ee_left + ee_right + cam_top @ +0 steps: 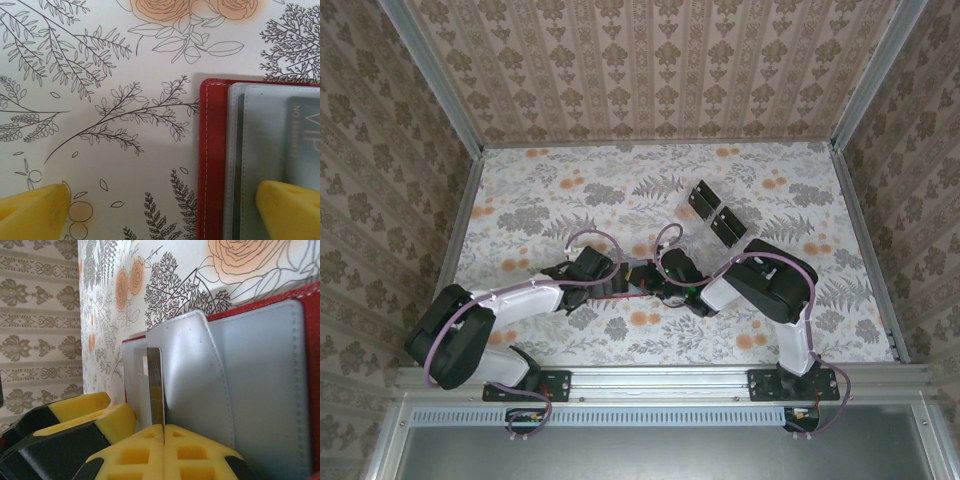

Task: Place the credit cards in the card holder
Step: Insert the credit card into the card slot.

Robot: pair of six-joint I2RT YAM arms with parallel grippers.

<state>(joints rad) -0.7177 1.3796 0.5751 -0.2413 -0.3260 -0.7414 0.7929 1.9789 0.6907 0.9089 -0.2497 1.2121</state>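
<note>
The card holder (pixel 214 150), a red wallet, lies open on the floral table with its grey pockets (pixel 260 140) facing up. A card marked VIP (pixel 306 145) sits under a translucent pocket. My left gripper (pixel 162 212) is open wide; one yellow fingertip (pixel 290 210) rests on the pockets, the other (pixel 35 210) on the table. My right gripper (pixel 164 432) is shut on a dark credit card (pixel 156 390) seen edge-on, its far end between the grey pocket flaps (pixel 195 385). From above, both grippers (pixel 610 280) (pixel 658 285) meet over the wallet (pixel 620 291).
A clear tray (pixel 715 212) with more black cards (pixel 703 198) stands behind the right arm, towards the back of the table. Patterned walls close in the table on three sides. The left gripper's finger (pixel 75 410) sits just left of the right gripper.
</note>
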